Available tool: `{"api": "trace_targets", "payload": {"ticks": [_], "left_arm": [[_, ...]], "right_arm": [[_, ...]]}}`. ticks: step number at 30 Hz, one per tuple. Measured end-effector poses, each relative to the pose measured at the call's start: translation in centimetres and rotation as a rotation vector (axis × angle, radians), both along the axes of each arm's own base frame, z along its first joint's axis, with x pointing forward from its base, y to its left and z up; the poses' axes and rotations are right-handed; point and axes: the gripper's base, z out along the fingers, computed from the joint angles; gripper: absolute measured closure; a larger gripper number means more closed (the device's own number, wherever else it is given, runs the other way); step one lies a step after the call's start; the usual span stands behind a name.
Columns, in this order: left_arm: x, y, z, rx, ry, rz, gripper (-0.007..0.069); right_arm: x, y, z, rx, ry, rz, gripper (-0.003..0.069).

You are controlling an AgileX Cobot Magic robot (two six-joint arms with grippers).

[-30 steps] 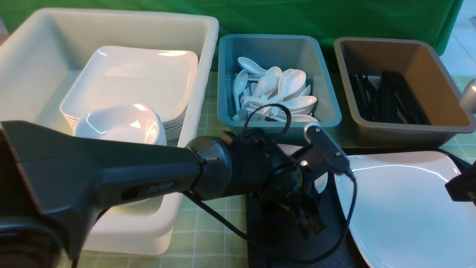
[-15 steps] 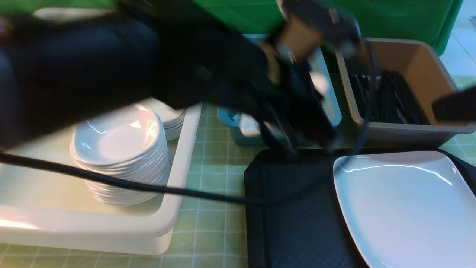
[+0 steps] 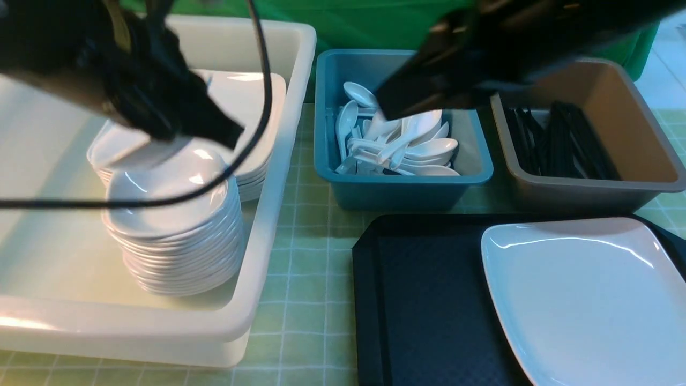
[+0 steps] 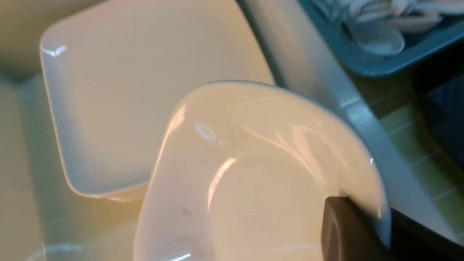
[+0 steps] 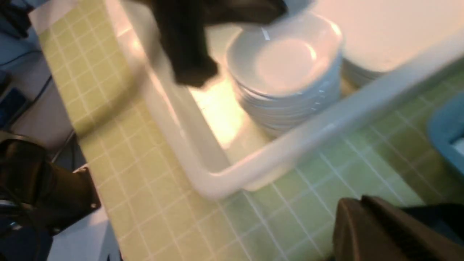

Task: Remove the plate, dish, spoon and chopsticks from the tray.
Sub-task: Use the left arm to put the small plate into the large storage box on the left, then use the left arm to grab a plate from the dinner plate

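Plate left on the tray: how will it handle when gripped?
The plate looks rigid, so it should lift without sagging. Its glossy surface could slip in a loose pinch. It's broad and shallow, so an edge grip would likely let the far side dip; rolling seems unlikely while it lies flat on the tray.

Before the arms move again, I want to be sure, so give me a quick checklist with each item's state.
- Dish gripped by left end effector: ok
- Dish set down on the dish stack: not ok
- Right end effector free of any load: ok
- Large plate off the tray: not ok
- Whole tray visible: not ok, it runs out of frame
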Motion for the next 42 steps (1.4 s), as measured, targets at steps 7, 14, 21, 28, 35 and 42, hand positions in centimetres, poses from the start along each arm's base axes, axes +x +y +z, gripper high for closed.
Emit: {"api": "trace_targets", "payload": {"ticks": [7, 14, 21, 28, 35, 42], "left_arm": [[1.4, -0.4, -5.2, 0.085, 0.070, -0.031, 0.0619], [1.9, -0.7, -5.7, 0.085, 0.051, -0.049, 0.0456], [1.3, -0.3, -2.2, 0.041, -0.002, -0.025, 0.0148], [-1.0, -3.2, 1.7, -0.096, -0.082, -0.125, 0.0233], [-0.8, -11.3, -2.1, -0.356, 0.209, -0.239, 0.0620], [3.5, -18.8, -8.5, -0.400, 0.406, -0.277, 0.0601]], "right_arm": [[1.0, 1.8, -0.6, 0.013, 0.012, 0.004, 0.0659], [1.1, 1.5, -0.3, 0.018, 0.007, -0.009, 0.0659], [2.0, -4.7, 1.9, -0.046, -0.066, -0.153, 0.0659], [1.3, -14.2, 3.2, -0.211, -0.120, -0.458, 0.0659], [-3.0, -20.4, 0.4, -0.270, -0.022, -0.678, 0.0659], [-5.4, -21.3, -4.5, -0.314, 0.135, -0.724, 0.0659]]}}
